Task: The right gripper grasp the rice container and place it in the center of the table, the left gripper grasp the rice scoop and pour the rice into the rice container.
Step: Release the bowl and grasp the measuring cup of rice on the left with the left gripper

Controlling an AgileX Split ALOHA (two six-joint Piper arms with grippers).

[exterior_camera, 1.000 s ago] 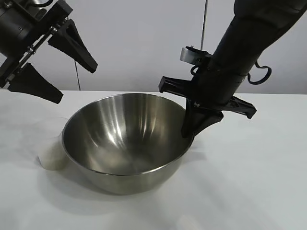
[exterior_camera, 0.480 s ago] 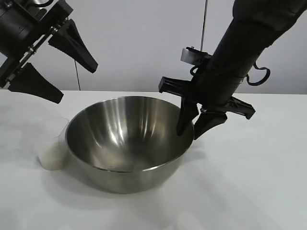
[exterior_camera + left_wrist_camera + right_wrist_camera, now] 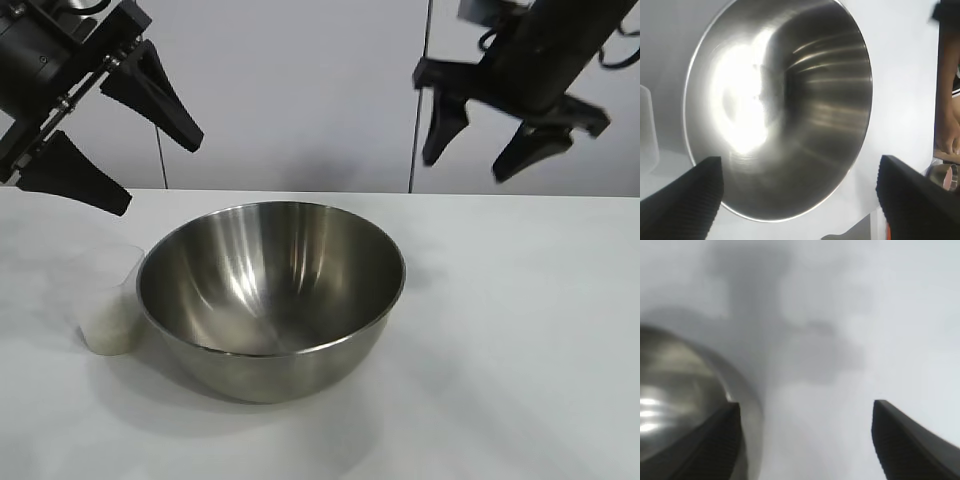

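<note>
**Steel bowl at mid-table, both grippers raised and empty**

Nearest to me, the white table [image 3: 520, 380] stretches bare across the front. On it, about at the middle, sits the rice container [image 3: 270, 295], a large shiny steel bowl, upright, with nothing inside that I can see. Just beside the bowl, on its left-arm side, stands the rice scoop [image 3: 110, 300], a small clear plastic cup; it looks to be touching the bowl's wall, and a pale layer of rice [image 3: 108, 330] fills its lower part. Farther back and higher, the left gripper [image 3: 125, 145] hangs above the scoop, fingers spread wide, grasping nothing. On the other side, the right gripper [image 3: 490, 145] is up in the air behind the bowl, well clear of its rim, fingers parted and empty.
</note>
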